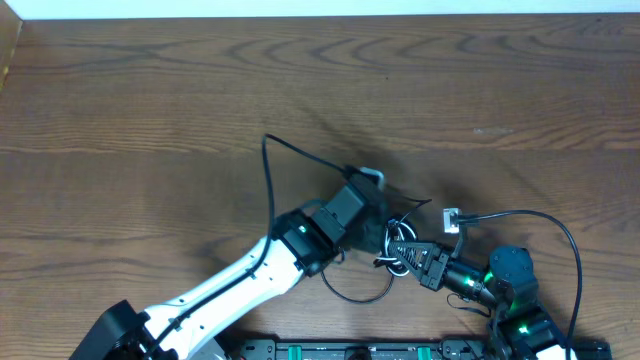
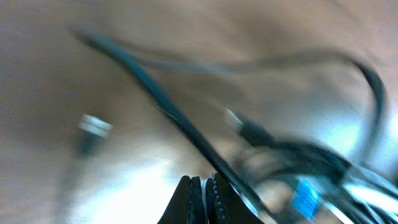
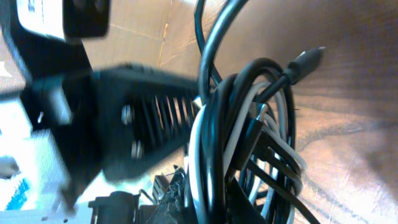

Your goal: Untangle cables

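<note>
Brown wood-grain table (image 1: 150, 100), both arms meet low centre-right in the overhead view. Left arm (image 1: 240, 280), white shell with black wrist, comes in diagonally from bottom left. Right arm (image 1: 505, 285), black with green lights, comes in from bottom right. Tangled bundle of thin black and white cables (image 1: 398, 243) is held up off the table between the two tool heads, touching both. Left gripper (image 1: 378, 232) has its jaws pressed together. Left wrist view is blurred: a black cord (image 2: 155, 99) crosses right at its fingertips (image 2: 189, 199), can't tell if it's pinched. Right gripper (image 1: 410, 260) is clamped on the bundle. In the right wrist view the coil (image 3: 249, 130) rises straight off its fingers, black loops with white strands inside, and the left gripper's slotted black body is just beside it. Loose runs: one black strand (image 1: 300, 152) runs up-right from the bundle, then bends back left, one loop (image 1: 355, 298) lies below it toward the near edge. Small white thing just right of the bundle is the right arm's wrist camera. Black plug end (image 3: 306, 61) sticks out at the top of the coil.
</note>
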